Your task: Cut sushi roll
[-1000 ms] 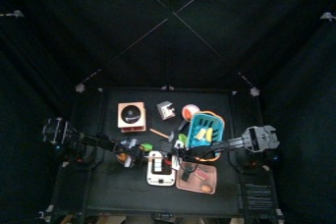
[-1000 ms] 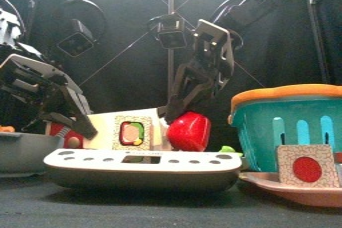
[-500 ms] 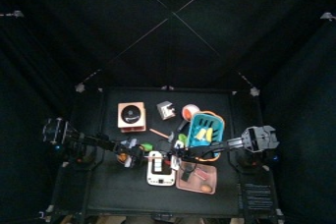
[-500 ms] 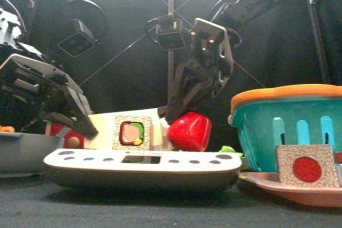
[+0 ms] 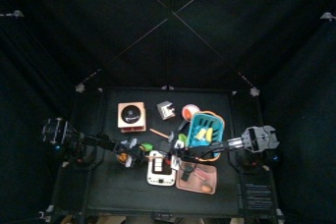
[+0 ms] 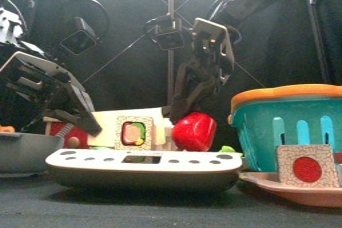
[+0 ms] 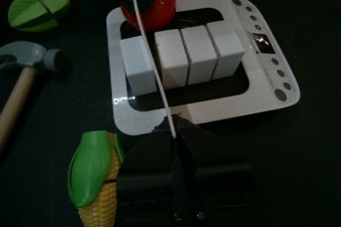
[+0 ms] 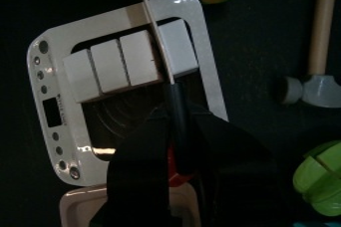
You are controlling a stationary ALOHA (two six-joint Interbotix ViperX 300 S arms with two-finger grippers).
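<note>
My right jaws (image 8: 170, 121) are clamping the red-handled knife (image 8: 150, 32), and its thin blade is reaching out edge-on across the sushi roll (image 8: 120, 60). From the front, I cannot tell whether the blade is touching the roll or standing just above it. My left jaws (image 7: 180, 171) are part open, hanging just beside the near end of the white tray (image 7: 266, 72).

The roll is lying as four white blocks side by side in the middle of that tray, which is sitting on the bench (image 7: 54, 121). Its end face, with a green and red centre, is facing the front. A corn cob (image 7: 96, 176) is lying beside my left jaws and a toy hammer (image 7: 27, 72) is lying farther out. A teal basket (image 6: 287, 122) is standing to the tray's right, behind a pink plate (image 6: 267, 184).
</note>
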